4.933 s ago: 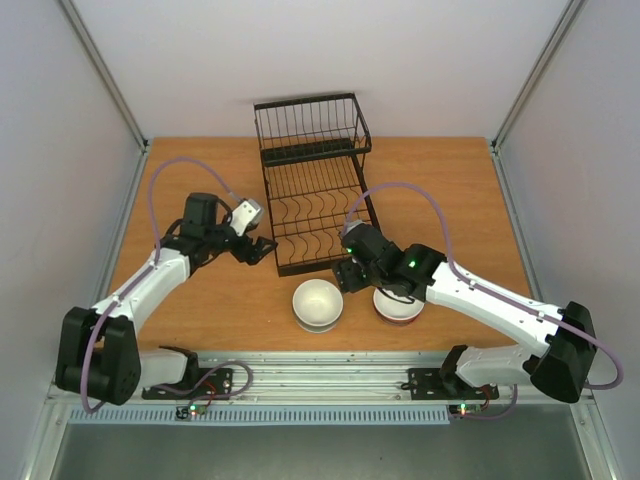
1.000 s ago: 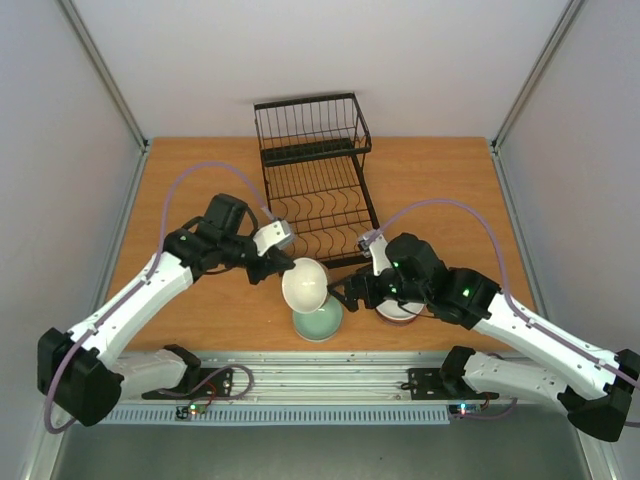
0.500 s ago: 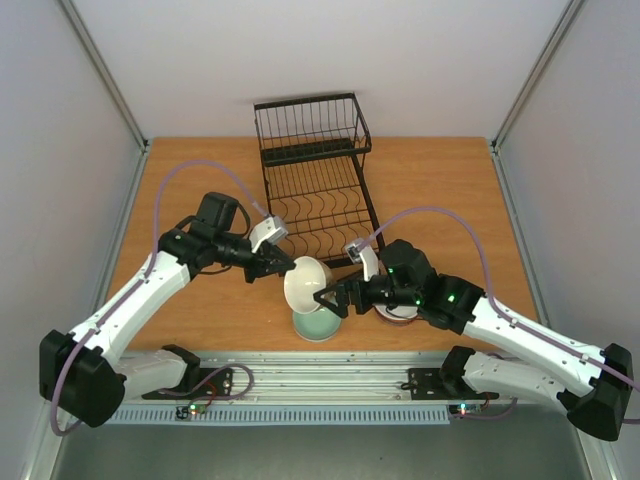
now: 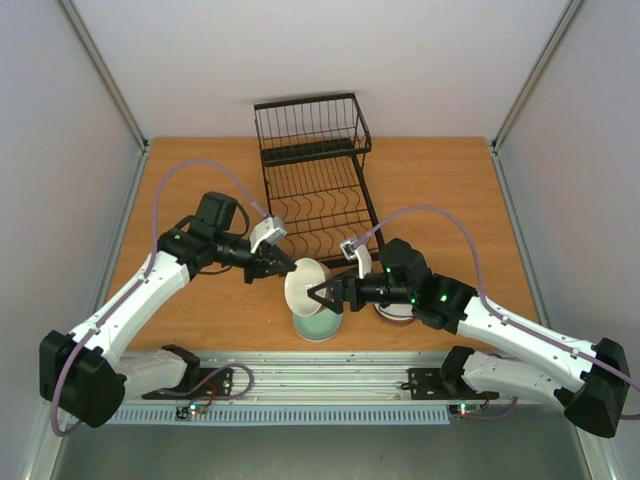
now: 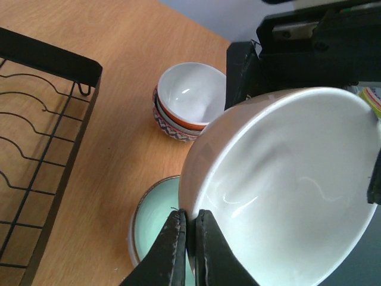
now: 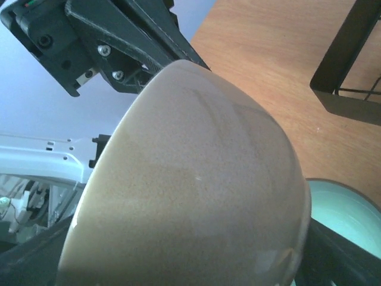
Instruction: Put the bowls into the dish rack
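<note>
Pinched tight on the rim of a cream bowl (image 4: 305, 286), our left gripper (image 4: 281, 266) holds it tipped on edge in the air, white inside facing our left wrist camera and the rounded cream outside facing our right gripper (image 4: 322, 294). The right jaws are spread wide, one finger on either side of the bowl's far edge. We cannot tell whether the pads touch the ceramic.

Compared with a few seconds back, when a cream bowl sat on the table (image 4: 200, 180) in front of the rack, it is now lifted off the pale green bowl (image 4: 318, 326) it was nested in. Our right arm has slid in from beside the stack over the last second until its fingers bracket the raised bowl. We read this as a handover or a two-handed re-grip, so that the bowl can be turned upright for a slot.

Directly below the left fingertips (image 5: 176, 238) lies the green bowl. Beyond the right gripper, just behind its wrist, is the stack topped by a white bowl (image 5: 189, 98) over a patterned one. The dish rack (image 4: 318, 180) stands just past our left gripper, on its far side, its curved dividers holding no bowl yet.
</note>
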### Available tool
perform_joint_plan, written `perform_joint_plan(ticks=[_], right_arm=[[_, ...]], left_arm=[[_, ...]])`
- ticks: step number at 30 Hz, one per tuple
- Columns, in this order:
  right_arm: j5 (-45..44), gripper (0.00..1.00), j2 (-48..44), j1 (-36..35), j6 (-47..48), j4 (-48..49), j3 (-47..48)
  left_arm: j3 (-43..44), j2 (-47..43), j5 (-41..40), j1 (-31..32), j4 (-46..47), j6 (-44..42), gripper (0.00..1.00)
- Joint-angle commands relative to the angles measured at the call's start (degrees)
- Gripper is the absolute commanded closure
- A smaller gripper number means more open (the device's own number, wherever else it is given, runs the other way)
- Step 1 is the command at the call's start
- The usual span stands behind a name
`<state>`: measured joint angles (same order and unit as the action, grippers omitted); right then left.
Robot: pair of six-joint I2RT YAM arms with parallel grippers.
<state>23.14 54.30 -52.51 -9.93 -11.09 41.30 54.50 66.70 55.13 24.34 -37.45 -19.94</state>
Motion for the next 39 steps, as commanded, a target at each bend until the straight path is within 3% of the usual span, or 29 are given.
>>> perform_joint_plan(ticks=[1, 4, 7, 8, 20, 26, 28, 31, 35, 39], right_arm=[[3.48, 0.21, 0.87, -0.27, -2.54, 4.64, -0.92], [4.43, 0.49, 1.14, -0.27, -3.07, 5.17, -0.89], [4.74, 0.89, 1.33, -0.31, -2.71, 4.62, -0.31], [4.54, 0.97, 1.33, -0.31, -2.53, 4.16, -0.04], [-6.62, 0.99, 2.55, -0.35, 5.4, -7.05, 7.07], [-15.54, 0.99, 7.7, -0.25, 11.25, -12.48, 11.92], [-19.21, 0.99, 9.93, -0.07, 13.44, -14.01, 14.03], [-26.66, 0.99, 14.18, 0.56, 17.34, -15.81, 17.56], [-39.87, 0.99, 22.38, 1.2, 22.22, -18.73, 24.02], [-48.16, 0.99, 31.47, 3.6, 26.5, -19.58, 30.57]], left_arm=[[0.12, -1.92, 3.73, -0.26, 3.5, 0.3, 0.99], [-0.15, -1.96, 3.07, -0.26, 4.09, 0.64, 0.99], [-0.34, -2.01, 2.43, -0.26, 4.51, 0.99, 1.0], [-0.42, -1.96, 2.2, -0.26, 4.77, 1.08, 1.0], [-1.48, -2.45, -2.48, -0.26, 7.09, 3.25, 0.98], [-1.68, -2.51, -5.67, -0.17, 8.23, 4.27, 0.37], [-1.83, -2.81, -7.36, -0.16, 8.72, 4.55, 0.24], [-2.28, -3.5, -12.17, -0.14, 9.89, 5.22, 0.19], [-2.42, -4.84, -21.63, -0.1, 11.17, 6.04, 0.17], [-2.71, -5.95, -26.15, -0.08, 11.23, 5.74, 0.16]])
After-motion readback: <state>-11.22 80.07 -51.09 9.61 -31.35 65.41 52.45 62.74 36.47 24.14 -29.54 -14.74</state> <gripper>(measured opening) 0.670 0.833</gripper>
